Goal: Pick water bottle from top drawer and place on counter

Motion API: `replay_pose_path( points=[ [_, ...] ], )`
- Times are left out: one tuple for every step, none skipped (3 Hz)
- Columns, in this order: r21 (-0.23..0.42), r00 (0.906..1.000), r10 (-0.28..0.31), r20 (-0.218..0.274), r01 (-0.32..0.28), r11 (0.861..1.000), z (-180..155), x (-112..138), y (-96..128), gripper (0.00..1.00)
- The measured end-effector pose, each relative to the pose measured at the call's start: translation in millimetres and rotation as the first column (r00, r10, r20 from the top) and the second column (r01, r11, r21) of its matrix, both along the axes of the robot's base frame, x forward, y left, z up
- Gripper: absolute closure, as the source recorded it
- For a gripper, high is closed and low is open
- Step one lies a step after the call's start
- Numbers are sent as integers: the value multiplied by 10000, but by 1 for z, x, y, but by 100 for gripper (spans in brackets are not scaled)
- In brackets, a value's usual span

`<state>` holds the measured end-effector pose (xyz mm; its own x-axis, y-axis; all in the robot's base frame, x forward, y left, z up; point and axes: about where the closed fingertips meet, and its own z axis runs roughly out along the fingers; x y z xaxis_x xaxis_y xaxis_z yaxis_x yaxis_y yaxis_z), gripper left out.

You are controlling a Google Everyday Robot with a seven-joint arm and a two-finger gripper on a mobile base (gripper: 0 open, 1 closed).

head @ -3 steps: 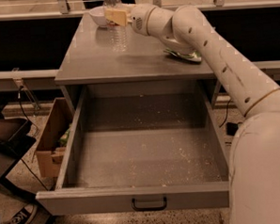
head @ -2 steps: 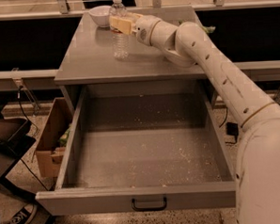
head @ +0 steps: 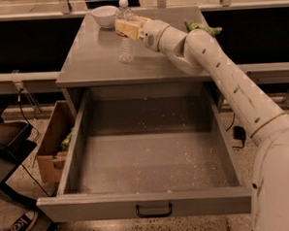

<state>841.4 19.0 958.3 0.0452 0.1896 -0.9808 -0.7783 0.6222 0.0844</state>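
A: Camera view. Where's gripper [head: 124, 26]?
B: Over near part of worktop [head: 93, 57], at end of pale arm [head: 220, 79] reaching in from right. Level w/ upper part of water bottle [head: 126, 48].
A: Jaws?
B: Opening at bottle just under neck, one tan pad [head: 130, 28] across its front. Its white cap [head: 123, 2] clear above.
A: Bottle itself?
B: Upright, base down on worktop, nearer front edge, approx. mid-width.
A: Anything beside?
B: Small white bowl [head: 104, 15] just left & behind, close but seemingly apart. Crumpled green item [head: 203, 28] at far right, partly hidden behind arm.
A: And top drawer [head: 91, 206]?
B: Wide open, sticking out towards camera below worktop. Pale crumbs [head: 185, 159] speckled over its floor. Dark bar handle [head: 154, 211] centred on front.
A: Surroundings?
B: Open cardboard box [head: 51, 146] on ground at left, v. near cabinet side. Can't tell if touching. Black & white shoe [head: 14, 226] in bottom left corner.
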Motion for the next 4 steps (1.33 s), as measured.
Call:
replay_pose_path(
  points=[
    [0,10000,1,0,-1,10000,0,0,0,57],
    [0,10000,1,0,-1,10000,0,0,0,28],
    [0,10000,2,0,-2,10000,0,0,0,4],
    [0,10000,3,0,-3,10000,0,0,0,0]
  ],
)
